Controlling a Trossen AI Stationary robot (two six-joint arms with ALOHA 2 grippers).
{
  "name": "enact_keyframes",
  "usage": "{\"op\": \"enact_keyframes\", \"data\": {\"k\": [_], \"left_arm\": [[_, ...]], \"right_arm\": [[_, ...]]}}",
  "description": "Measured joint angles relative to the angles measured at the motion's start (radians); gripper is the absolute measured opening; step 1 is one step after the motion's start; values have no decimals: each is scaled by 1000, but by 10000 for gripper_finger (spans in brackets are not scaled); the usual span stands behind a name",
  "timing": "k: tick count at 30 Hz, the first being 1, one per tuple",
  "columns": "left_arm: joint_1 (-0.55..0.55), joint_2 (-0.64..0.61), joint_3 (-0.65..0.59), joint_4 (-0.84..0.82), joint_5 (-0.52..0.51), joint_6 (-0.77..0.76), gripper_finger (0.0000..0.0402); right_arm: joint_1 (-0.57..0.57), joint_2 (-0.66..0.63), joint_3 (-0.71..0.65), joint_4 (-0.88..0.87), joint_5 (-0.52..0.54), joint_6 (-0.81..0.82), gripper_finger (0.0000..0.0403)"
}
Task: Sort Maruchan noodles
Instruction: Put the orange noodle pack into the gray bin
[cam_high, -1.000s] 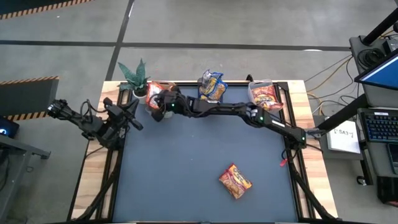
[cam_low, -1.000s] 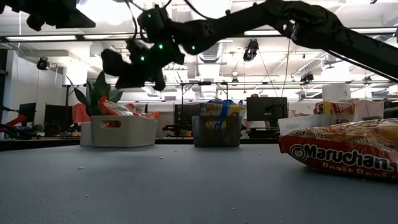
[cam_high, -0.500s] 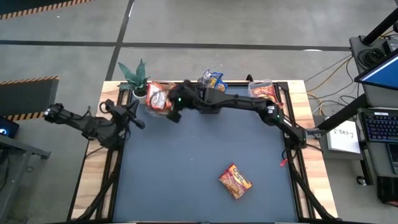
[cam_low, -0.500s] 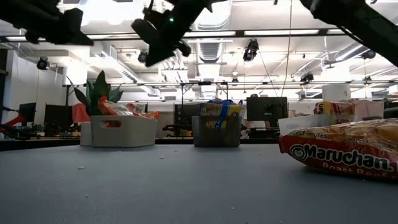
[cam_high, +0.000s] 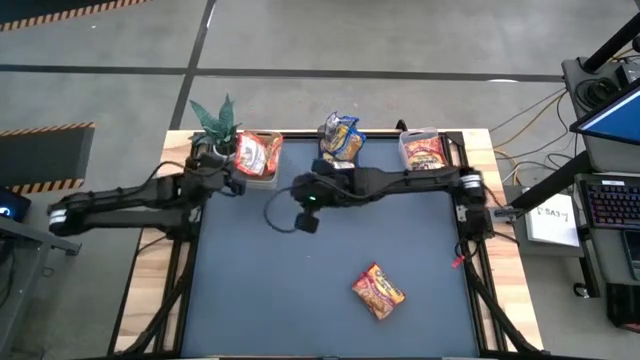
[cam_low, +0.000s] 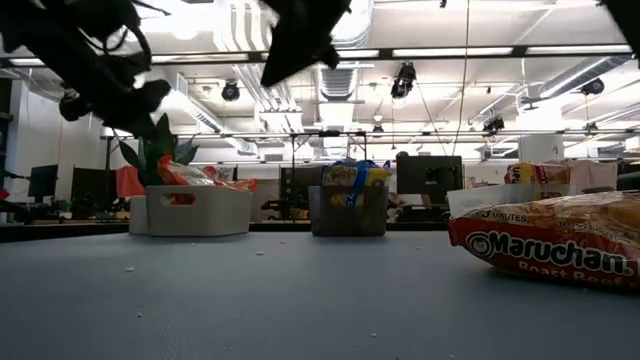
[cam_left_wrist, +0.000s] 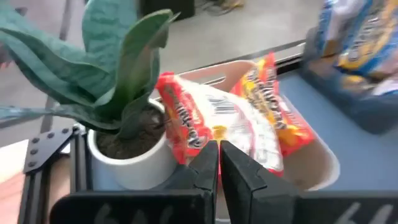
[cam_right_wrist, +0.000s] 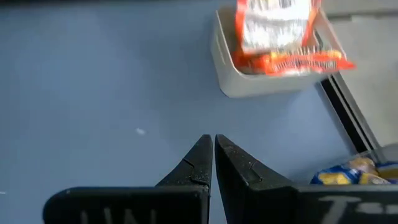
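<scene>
One orange Maruchan packet (cam_high: 378, 290) lies flat on the blue mat near the near edge; it looms large at the right of the low view (cam_low: 550, 245). Other packets stand in three bins along the far edge: red-orange ones in the left bin (cam_high: 258, 155) (cam_left_wrist: 249, 124), blue-yellow ones in the middle bin (cam_high: 340, 140), orange ones in the right bin (cam_high: 425, 152). My left gripper (cam_high: 236, 184) (cam_left_wrist: 219, 163) is shut and hovers just left of the left bin. My right gripper (cam_high: 302, 220) (cam_right_wrist: 213, 155) is shut and empty, raised over the mat's far middle.
A potted plant (cam_high: 213, 122) (cam_left_wrist: 118, 118) stands at the far left corner beside the left bin, close to my left gripper. The mat (cam_high: 300, 300) is bare around the lone packet. The wooden table edge and frame rails (cam_high: 470, 250) border the mat.
My right gripper has drawn back from above the left bin, moving toward the table's right and near edge to the mat's far middle. My left arm has lowered its gripper beside the left bin.
</scene>
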Motion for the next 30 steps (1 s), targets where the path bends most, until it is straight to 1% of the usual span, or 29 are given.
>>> {"op": "enact_keyframes", "data": {"k": [4,6,10,15,20,23,25,28,30], "left_arm": [[64,92,5,40,23,-2,0],[96,142,4,58,23,-2,0],[140,220,5,135,24,-6,0],[145,289,39,168,17,3,0],[146,374,43,183,16,-22,0],[146,446,40,206,16,-46,0],[145,489,40,249,26,-48,0],[142,540,40,311,76,-48,0],[136,558,43,321,90,-48,0]], "right_arm": [[15,-116,-192,164,0,21,8],[15,-153,-279,240,2,32,8],[16,-252,-421,376,1,60,9],[18,-337,-562,416,0,119,9],[24,-412,-660,481,2,134,9],[23,-430,-706,502,0,140,9],[23,-438,-720,506,1,141,9],[23,-444,-721,516,1,142,9],[23,-443,-722,511,-1,142,9]]}}
